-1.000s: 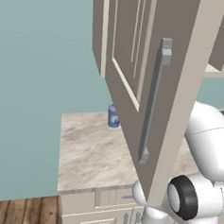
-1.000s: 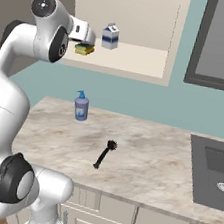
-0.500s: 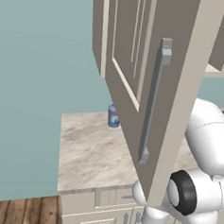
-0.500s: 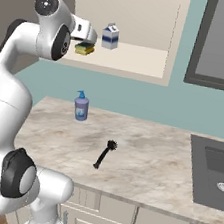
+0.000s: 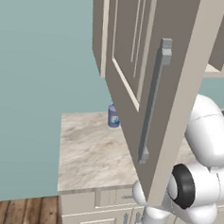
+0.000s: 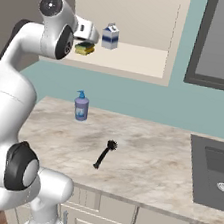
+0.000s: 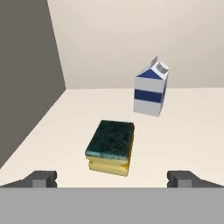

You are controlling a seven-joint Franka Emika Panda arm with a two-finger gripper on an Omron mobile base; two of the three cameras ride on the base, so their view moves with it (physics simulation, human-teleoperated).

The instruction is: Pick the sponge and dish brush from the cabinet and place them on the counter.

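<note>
Left base view, cupboard: the large beige wall-hung cabinet point(image 5: 136, 63) has its raised-panel door swung open toward the camera, with the long vertical grey bar handle point(image 5: 152, 100) on its face.
Left base view, surface: the wide beige-grey marbled stone counter point(image 5: 87, 155) lies under the door; a small blue soap bottle point(image 5: 113, 117) stands at its back against the teal wall, partly hidden by the door's edge.
Left base view, floor: brown wooden planks point(image 5: 16, 214) show at the lower left.
Right base view, arm: the white arm reaches up to the open cabinet's shelf point(image 6: 131, 61), its gripper point(image 6: 90, 32) at the shelf's left end.
Right base view, sponge: the yellow block sponge with a dark green top point(image 6: 84, 48) lies on the shelf just below the hand; whether they touch cannot be told here.
Right base view, carton: a small white and blue milk carton point(image 6: 110, 36) stands upright on the shelf, just right of the sponge.
Right base view, brush: the black dish brush point(image 6: 105, 154) lies flat on the surface, well apart from the blue bottle point(image 6: 81, 106) and the dark sink point(image 6: 214, 171) at the right.
Hand view, fingers: the two dark tips point(image 7: 43, 178) stand spread as wide as they go and hold nothing.
Hand view, sponge: it point(image 7: 110, 147) lies green side up between and beyond the tips, untouched.
Hand view, carton: it point(image 7: 151, 92) stands farther back, to the right.
</note>
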